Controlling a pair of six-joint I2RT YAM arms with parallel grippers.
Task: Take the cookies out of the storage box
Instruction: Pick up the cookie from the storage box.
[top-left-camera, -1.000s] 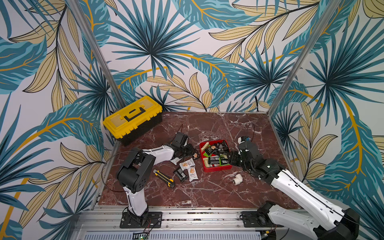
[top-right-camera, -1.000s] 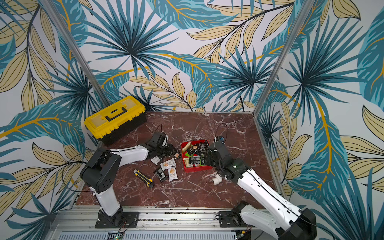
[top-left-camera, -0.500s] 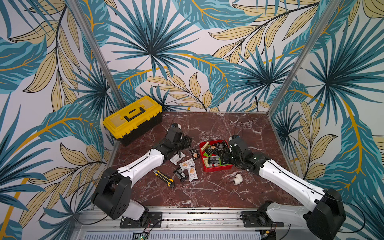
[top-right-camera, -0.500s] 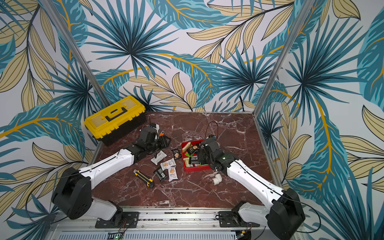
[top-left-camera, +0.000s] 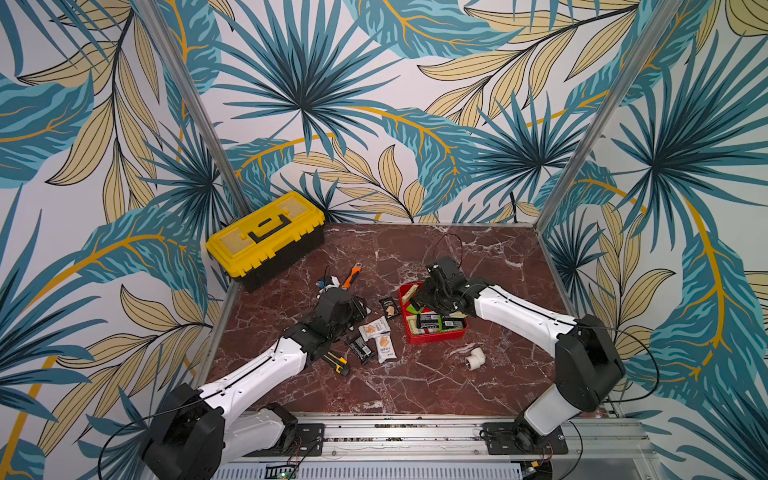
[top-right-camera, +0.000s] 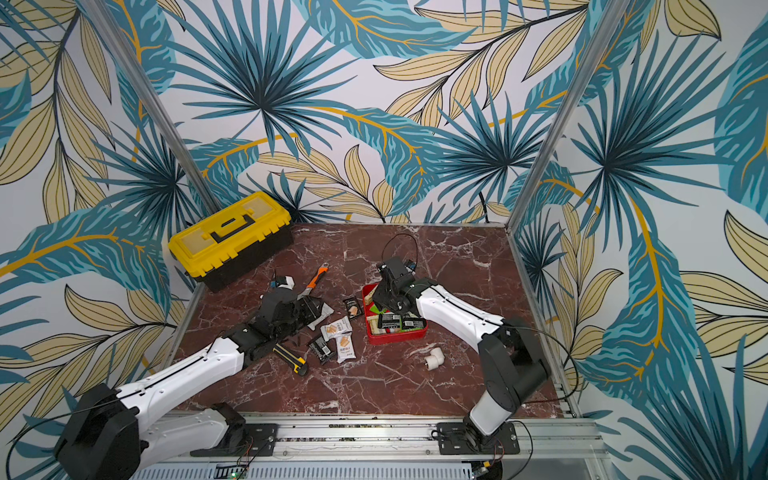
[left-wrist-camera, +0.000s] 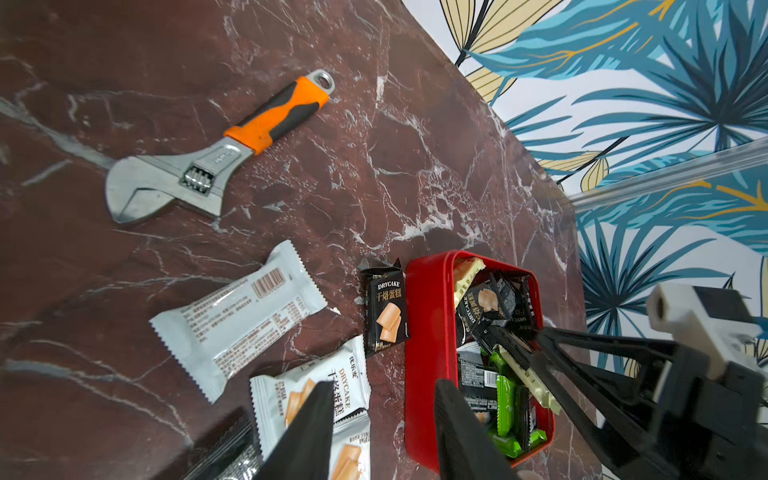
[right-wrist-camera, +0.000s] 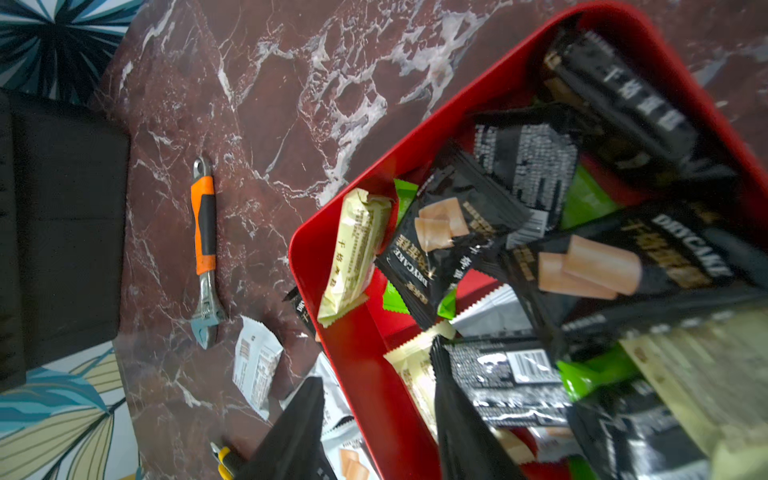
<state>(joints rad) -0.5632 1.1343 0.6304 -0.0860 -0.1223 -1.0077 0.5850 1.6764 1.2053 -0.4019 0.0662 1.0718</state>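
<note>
Cookies (top-left-camera: 428, 322) in black, bright green and cream wrappers fill the storage box (top-left-camera: 434, 338), a shallow square red plastic tray with rounded corners. It sits on the red-brown marble desk (top-left-camera: 415, 386), right of centre in both top views. Further cookies lie outside it on the desk, to its left: a black packet (top-left-camera: 388, 308) right beside the tray wall, two white packets with orange print (top-left-camera: 374, 329), a second black packet (top-left-camera: 359, 348) and a pale grey-white packet (left-wrist-camera: 241, 316) lying barcode side up.

State of the right jaws: over the far part of the tray, pointing down at the packets, parted, with no packet pinched between them. State of the left jaws: low over the loose packets left of the tray, moderately parted, holding nothing.

Other items noted:
- An adjustable wrench with an orange-and-black handle (top-left-camera: 352, 276) lies behind the white left arm (top-left-camera: 270, 365).
- A yellow-lidded black toolbox (top-left-camera: 266, 235) stands in the far left corner.
- A yellow-black utility knife (top-left-camera: 336, 360) lies beside that arm.
- A white pipe elbow (top-left-camera: 473, 358) lies in front of the tray, apart from it.
</note>
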